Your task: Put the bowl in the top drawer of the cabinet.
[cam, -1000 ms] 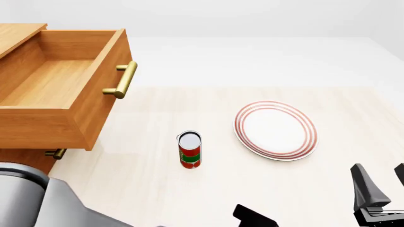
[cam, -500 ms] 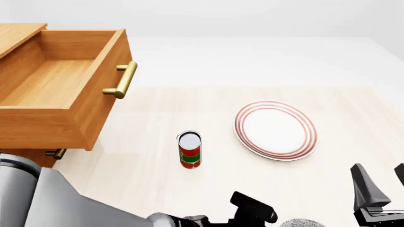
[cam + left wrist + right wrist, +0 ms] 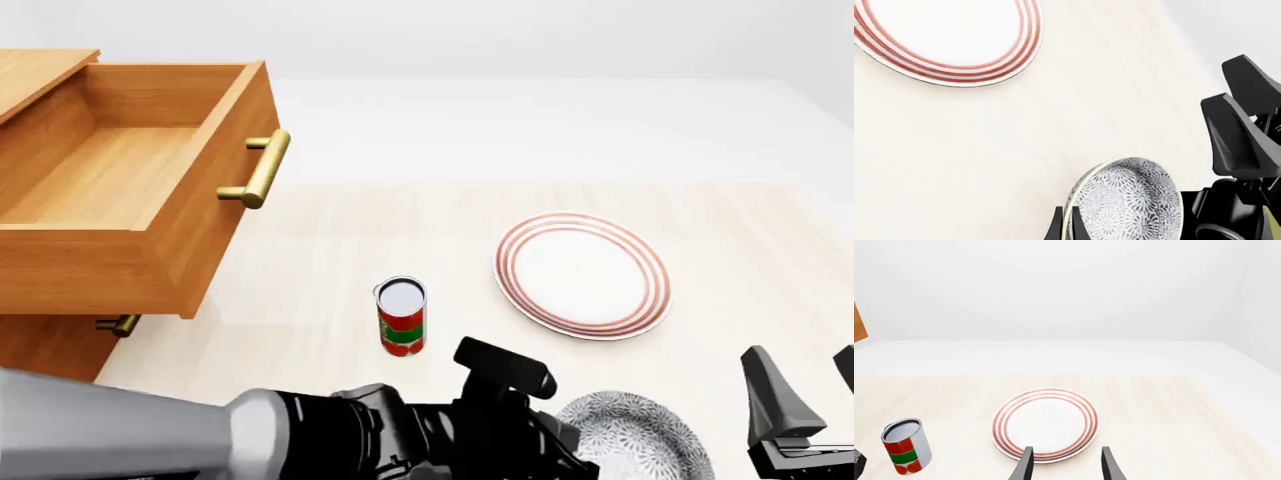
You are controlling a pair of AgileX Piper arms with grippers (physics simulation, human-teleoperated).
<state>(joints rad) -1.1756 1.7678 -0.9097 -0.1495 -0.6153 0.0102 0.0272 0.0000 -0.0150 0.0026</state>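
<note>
The speckled blue-grey bowl [image 3: 638, 442] is at the near edge of the table, right of my left arm. In the left wrist view the bowl [image 3: 1131, 200] is tilted, and my left gripper [image 3: 1066, 228] is shut on its rim, one finger on each side. The cabinet [image 3: 40, 345] stands at the far left with its top drawer [image 3: 134, 190] pulled open and nothing inside; its brass handle [image 3: 262, 168] faces the table. My right gripper [image 3: 810, 388] stands open at the near right with nothing between its fingers [image 3: 1026, 465].
A red and green can [image 3: 400, 316] stands upright mid-table. A flat white plate with red rings [image 3: 582, 274] lies right of it. The lower drawer's small handle [image 3: 118, 324] shows under the open drawer.
My left arm has swung forward and right into the front view, bringing the bowl into sight at the near edge. The right gripper has not moved.
</note>
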